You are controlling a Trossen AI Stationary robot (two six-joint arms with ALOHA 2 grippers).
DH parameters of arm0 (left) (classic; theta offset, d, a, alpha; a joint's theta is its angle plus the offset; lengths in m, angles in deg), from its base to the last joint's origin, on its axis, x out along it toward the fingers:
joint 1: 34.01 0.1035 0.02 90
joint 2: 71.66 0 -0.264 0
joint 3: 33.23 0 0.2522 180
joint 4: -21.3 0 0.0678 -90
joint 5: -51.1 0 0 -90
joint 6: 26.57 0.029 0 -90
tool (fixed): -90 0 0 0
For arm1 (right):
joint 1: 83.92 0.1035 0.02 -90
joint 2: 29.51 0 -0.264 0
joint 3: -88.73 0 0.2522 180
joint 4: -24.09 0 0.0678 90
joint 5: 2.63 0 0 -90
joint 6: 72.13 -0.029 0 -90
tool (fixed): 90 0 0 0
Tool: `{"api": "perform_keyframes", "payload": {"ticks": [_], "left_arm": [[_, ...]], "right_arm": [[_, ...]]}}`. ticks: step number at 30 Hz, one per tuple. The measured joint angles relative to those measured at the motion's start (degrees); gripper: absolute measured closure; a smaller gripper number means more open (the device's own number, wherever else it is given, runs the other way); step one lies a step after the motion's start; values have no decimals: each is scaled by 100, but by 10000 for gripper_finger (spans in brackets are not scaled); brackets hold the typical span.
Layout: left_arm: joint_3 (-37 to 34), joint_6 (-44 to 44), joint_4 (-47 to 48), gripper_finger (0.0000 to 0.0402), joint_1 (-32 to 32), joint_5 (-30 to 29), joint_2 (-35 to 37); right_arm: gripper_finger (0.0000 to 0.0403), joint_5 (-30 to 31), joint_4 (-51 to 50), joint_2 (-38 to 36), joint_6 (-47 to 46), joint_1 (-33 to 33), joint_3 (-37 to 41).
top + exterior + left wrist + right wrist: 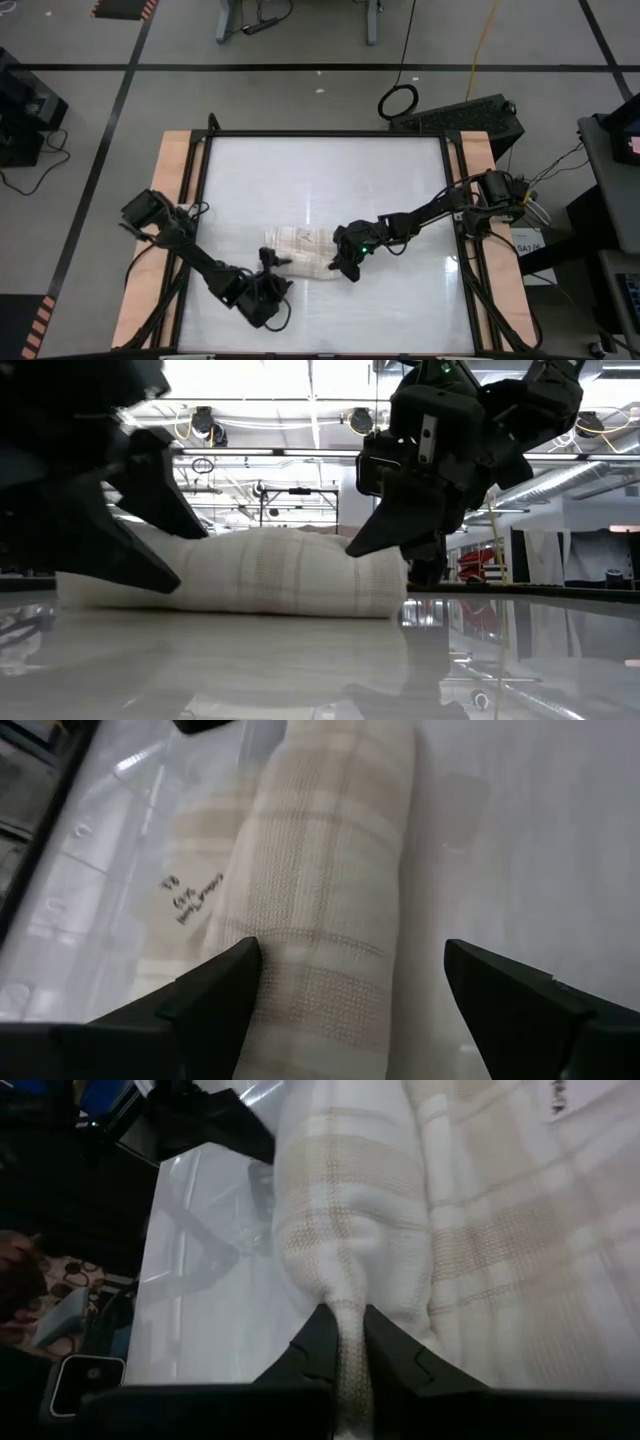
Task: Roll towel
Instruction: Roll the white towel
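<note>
The towel (pixel 300 251) lies mostly rolled on the surface (pixel 330 170); right gripper (pixel 348 1342) fingers pinch its end, left gripper (pixel 345 990) fingers spread wide, empty.

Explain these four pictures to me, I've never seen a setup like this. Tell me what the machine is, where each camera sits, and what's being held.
Two dark robot arms work at a white table. One picture looks straight down, one looks level across the tabletop, and two come from cameras on the arms' wrists. On the table lies a checked towel, mostly rolled up. The right claw is shut on the towel, pinching a fold at one end of the roll. The left claw is open, its fingers on either side of the roll's other end, holding nothing.
</note>
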Motion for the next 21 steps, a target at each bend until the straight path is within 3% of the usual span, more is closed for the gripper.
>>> {"api": "perform_keyframes", "payload": {"ticks": [6, 11, 21], "left_arm": [[2, -152, 170, 79, 378, 609, 4], [0, 45, 209, 79, 437, 300, 13], [96, 973, 360, 79, 493, 289, 103]], "right_arm": [[387, -112, -57, 2, 9, -2, 0], [387, -187, -194, 2, 94, -2, -2], [387, -383, -257, 2, 179, 2, 0]]}}
